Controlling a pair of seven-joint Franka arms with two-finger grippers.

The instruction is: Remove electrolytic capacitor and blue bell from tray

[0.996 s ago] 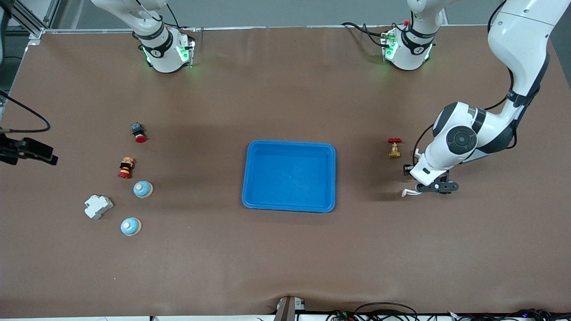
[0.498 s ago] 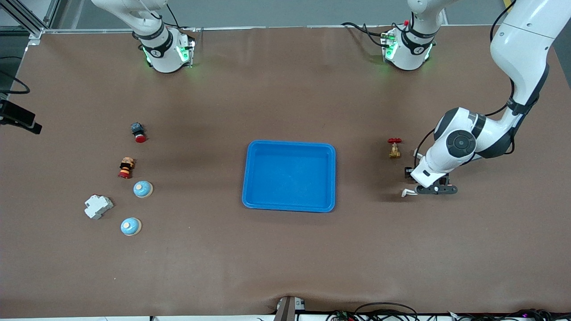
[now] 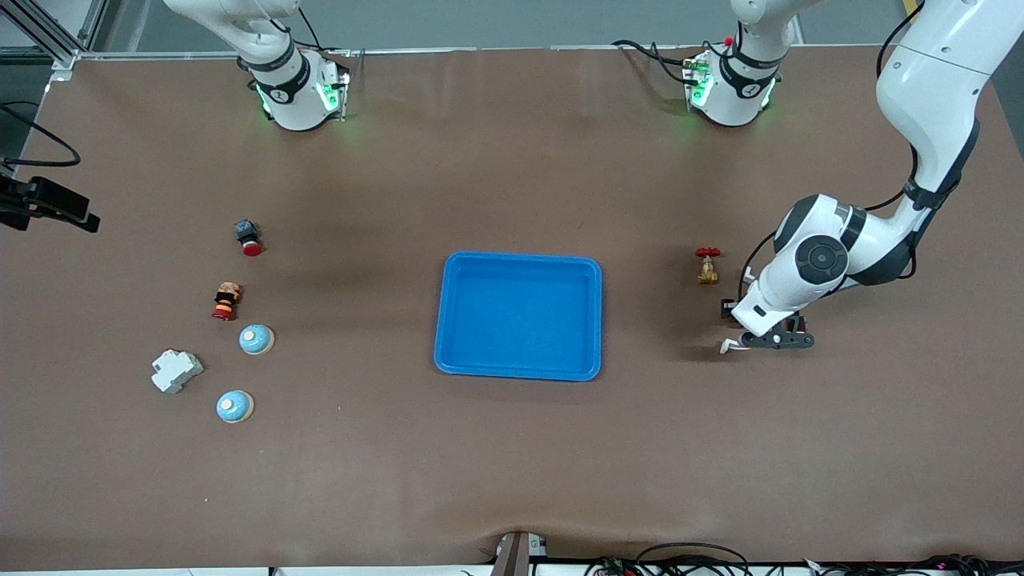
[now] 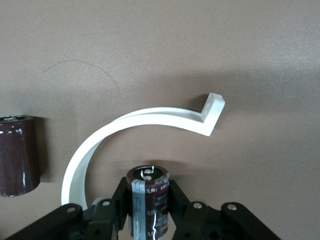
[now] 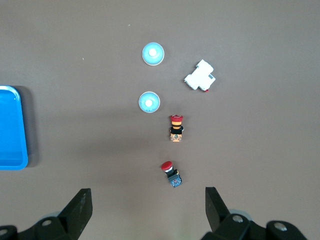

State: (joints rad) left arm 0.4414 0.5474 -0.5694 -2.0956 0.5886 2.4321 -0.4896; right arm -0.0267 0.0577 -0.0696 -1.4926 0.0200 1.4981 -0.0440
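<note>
From the front view we see the left hand (image 3: 772, 340) low over the brown surface (image 3: 512, 448) toward the left arm's end, but the arm's wrist hides what it holds. Only a white curved strip (image 3: 730, 346) pokes out beside it, on the blue tray's (image 3: 518, 369) side. The left wrist view fills that in: the left hand (image 4: 148, 210) is clenched on a dark capacitor (image 4: 148, 197), one finger pressed on each side of its body, its black top with two silver terminals facing the camera. The white curved strip (image 4: 145, 132) arcs around just ahead of the held capacitor, ending in a short hooked tab. A second capacitor (image 4: 18, 155) lies on its side on the surface beside the hand, apart from it. We cannot pick that one out in the front view.

The front view alone shows a red-handled brass valve (image 3: 707, 266) near the left hand, toward the arms' bases, and the empty tray at the middle of the surface.

The right hand (image 5: 148, 207) appears at the left edge of the front view and in its own wrist view, fully released and holding nothing, high over the right arm's end of the surface. Below it lie two blue bells (image 5: 153, 53), (image 5: 149, 101), a white circuit breaker (image 5: 200, 76), and two red-capped push buttons (image 5: 176, 128), (image 5: 171, 173). The front view shows the same cluster: bells (image 3: 256, 339), (image 3: 234, 406), breaker (image 3: 177, 370), and buttons (image 3: 226, 301), (image 3: 248, 237).
</note>
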